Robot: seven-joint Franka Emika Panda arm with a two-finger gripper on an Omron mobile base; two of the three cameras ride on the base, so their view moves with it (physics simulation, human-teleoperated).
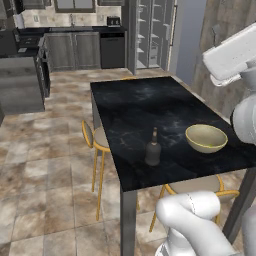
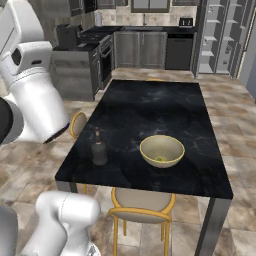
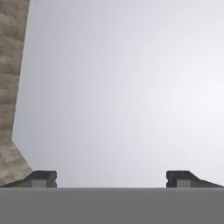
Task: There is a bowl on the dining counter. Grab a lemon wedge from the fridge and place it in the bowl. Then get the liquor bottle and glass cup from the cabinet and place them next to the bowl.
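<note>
The pale yellow-beige bowl point(image 1: 206, 138) point(image 2: 169, 143) sits on the black marbled dining counter point(image 1: 135, 105) point(image 2: 150, 105) near its front edge. Inside it lies the small yellow-green lemon wedge point(image 2: 159, 160). The dark liquor bottle point(image 1: 153, 149) point(image 2: 98, 149) stands upright on the slab, a short way left of the bowl. The glass cup is out of view. In the hand view my gripper point(image 3: 111, 179) is open with nothing between its fingertips, facing a plain pale grey surface beside a brown wood wall point(image 3: 11, 65). The fridge point(image 1: 150, 35) point(image 2: 220, 35) stands open at the back, white shelves showing.
Yellow-legged stools point(image 1: 97, 137) point(image 2: 142, 202) stand at the counter's left side and front edge. A black worktop with grey cupboards point(image 1: 75, 47) point(image 2: 140, 47) runs along the far wall, with wall cabinets point(image 2: 150, 5) above it. Tiled floor lies open left of the counter.
</note>
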